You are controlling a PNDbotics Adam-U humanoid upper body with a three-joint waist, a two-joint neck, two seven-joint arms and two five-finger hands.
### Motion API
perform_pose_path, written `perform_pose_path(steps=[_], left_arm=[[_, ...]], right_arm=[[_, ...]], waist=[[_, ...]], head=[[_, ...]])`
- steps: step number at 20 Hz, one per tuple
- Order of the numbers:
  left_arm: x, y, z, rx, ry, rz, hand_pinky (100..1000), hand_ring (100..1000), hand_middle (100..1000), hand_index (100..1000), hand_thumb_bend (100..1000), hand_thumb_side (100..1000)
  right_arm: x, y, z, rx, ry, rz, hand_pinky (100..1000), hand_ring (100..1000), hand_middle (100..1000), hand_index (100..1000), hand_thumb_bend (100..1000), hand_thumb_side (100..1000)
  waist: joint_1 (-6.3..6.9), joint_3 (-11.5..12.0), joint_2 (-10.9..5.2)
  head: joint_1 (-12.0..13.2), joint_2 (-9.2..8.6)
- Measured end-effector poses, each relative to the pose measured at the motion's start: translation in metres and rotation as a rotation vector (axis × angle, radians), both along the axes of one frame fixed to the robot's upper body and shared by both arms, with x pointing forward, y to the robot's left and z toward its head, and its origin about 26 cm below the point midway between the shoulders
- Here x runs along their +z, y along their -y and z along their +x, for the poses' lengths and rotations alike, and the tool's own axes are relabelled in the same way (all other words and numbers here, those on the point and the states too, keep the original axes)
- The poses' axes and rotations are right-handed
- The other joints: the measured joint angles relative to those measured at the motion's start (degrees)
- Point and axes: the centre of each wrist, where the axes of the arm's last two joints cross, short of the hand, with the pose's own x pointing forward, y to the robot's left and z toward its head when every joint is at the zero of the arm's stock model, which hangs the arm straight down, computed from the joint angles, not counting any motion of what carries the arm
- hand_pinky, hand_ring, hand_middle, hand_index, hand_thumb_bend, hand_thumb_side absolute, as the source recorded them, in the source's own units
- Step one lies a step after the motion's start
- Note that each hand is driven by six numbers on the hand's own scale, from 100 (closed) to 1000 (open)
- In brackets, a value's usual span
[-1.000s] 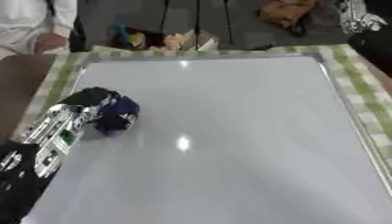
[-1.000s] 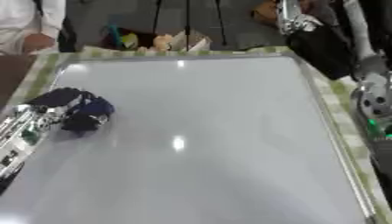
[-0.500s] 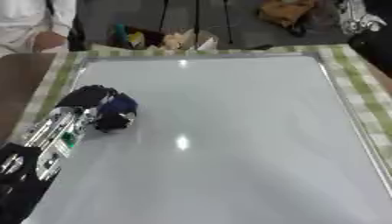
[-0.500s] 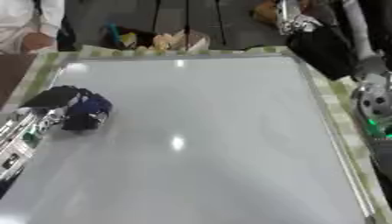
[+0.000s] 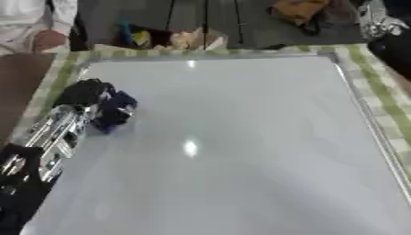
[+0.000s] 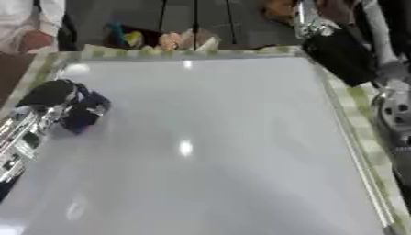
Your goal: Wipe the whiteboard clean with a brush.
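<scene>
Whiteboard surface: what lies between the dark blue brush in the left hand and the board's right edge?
Nothing: from the brush in the left hand to the whiteboard right edge is bare board with light glare, clearest in the left eye view.

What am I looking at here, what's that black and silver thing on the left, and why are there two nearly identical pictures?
Both pictures come from a stereo camera in a humanoid robot's head, looking down at its work; one is the left eye, one the right. The black and silver thing is the robot's left arm, ending in its left hand, whose fingers curl round a dark blue brush pressed on the whiteboard. The board lies flat on a green checked cloth and looks free of marks. The right hand shows at the upper right, off the board; its fingers are too unclear to judge.
</scene>
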Motion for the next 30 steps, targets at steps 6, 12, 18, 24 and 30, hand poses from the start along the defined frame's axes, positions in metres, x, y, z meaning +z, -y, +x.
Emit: perform_pose_path(steps=[6,12,18,24,30], left_arm=[[0.006,-0.006,0.010,0.051,0.051,-0.027,100,309,481,750,100,763],[0.012,-0.012,0.020,0.097,0.094,-0.077,100,304,480,750,100,755],[0.016,-0.022,0.028,0.161,0.151,-0.083,100,302,480,745,100,750],[0.017,-0.028,0.034,0.207,0.184,-0.071,100,304,479,741,100,750],[0.018,-0.036,0.038,0.245,0.182,-0.120,102,306,482,748,100,750]], right_arm=[[0.001,-0.002,0.000,0.008,0.003,-0.002,821,880,841,841,100,1000],[0.004,-0.004,-0.001,0.015,0.009,-0.003,822,880,841,841,100,1000],[0.006,-0.006,-0.001,0.024,0.012,-0.009,822,880,842,842,100,1000],[0.009,-0.008,-0.001,0.035,0.017,-0.011,822,879,841,841,100,1000],[0.010,-0.009,-0.002,0.039,0.024,-0.009,822,879,841,841,100,1000]], waist=[[-0.10,-0.9,0.74],[-0.33,-1.9,1.57],[-0.37,-2.9,2.36],[-0.37,-3.7,2.81],[-0.38,-4.2,3.09]], head=[[1.0,-0.50],[1.9,-1.06],[2.9,-2.10],[3.8,-2.76],[4.3,-3.13]])
